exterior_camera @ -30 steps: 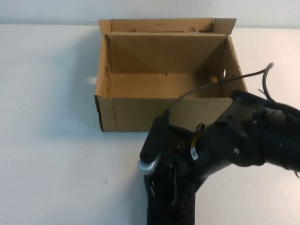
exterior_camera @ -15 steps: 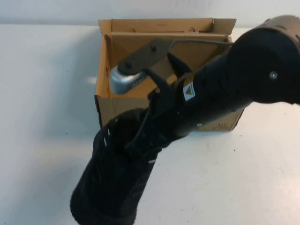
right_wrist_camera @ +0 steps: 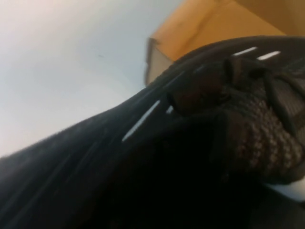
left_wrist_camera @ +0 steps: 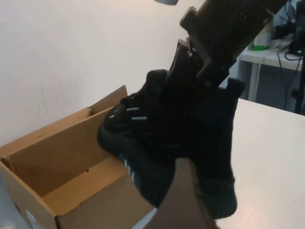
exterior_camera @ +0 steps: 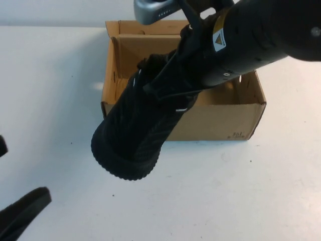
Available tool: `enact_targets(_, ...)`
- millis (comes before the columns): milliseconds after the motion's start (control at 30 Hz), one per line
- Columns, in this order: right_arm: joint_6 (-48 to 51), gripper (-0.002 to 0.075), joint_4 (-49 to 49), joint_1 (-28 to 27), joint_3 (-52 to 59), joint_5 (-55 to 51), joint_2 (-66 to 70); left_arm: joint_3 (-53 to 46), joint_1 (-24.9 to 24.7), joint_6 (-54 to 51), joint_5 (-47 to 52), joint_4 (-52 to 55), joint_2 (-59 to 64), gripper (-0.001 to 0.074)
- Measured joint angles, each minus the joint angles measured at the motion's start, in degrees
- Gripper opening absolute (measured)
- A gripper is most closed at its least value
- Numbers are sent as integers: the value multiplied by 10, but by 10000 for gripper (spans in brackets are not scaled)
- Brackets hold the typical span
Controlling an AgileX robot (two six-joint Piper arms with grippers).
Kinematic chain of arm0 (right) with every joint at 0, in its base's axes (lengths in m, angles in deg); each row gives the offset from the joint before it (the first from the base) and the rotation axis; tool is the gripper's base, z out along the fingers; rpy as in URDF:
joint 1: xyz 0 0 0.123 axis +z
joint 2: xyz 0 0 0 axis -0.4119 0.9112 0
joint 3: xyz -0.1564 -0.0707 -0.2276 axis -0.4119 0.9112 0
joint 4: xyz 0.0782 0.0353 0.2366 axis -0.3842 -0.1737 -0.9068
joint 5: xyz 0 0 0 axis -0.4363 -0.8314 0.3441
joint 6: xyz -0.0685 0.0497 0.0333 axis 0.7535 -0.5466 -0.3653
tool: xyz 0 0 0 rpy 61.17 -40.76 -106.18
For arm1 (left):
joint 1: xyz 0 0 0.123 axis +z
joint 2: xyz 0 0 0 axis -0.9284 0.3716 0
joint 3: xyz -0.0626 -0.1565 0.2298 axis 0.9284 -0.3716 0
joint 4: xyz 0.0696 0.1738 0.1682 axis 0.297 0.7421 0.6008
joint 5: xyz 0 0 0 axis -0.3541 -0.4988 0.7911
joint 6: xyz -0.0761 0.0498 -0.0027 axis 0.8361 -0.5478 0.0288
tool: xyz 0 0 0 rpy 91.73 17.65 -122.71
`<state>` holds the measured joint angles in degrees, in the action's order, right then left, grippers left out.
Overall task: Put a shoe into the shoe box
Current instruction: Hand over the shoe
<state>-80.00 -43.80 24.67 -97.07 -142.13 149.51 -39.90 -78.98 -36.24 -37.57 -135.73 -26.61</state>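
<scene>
Right end effector [exterior_camera: 188, 55] pinches the black knit sneaker [exterior_camera: 138, 130] at its collar, jaws pressed on the fabric; shoe hangs in the air, tilted, ridged sole toward the camera, above the near wall of the cardboard shoe box [exterior_camera: 241, 118].

Risk: the toe overhangs the worktop [exterior_camera: 261, 191] outside the box; lowered like this, the sole could catch the wall, shove the box or slip from the grip.

Right arm reaches in from upper right, wrist angled down-left. Left end effector [exterior_camera: 22, 208] is raised high at the near-left corner, fingers spread, empty.
</scene>
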Motion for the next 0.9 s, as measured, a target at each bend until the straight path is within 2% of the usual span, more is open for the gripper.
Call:
enact_targets(167,-14,39,11,0,-18,-28,29,0,0,-74,-1,-54,71,501)
enact_targets(500,-14,39,-2,0,-45,-22,83,0,0,-139,-8,-57,185,503)
enact_targets(700,-14,39,8,0,-83,-42,108,44,-7,-134,14,4,223,503)
enact_targets(900,-15,38,20,-2,-118,-53,129,130,-46,-74,16,85,263,503)
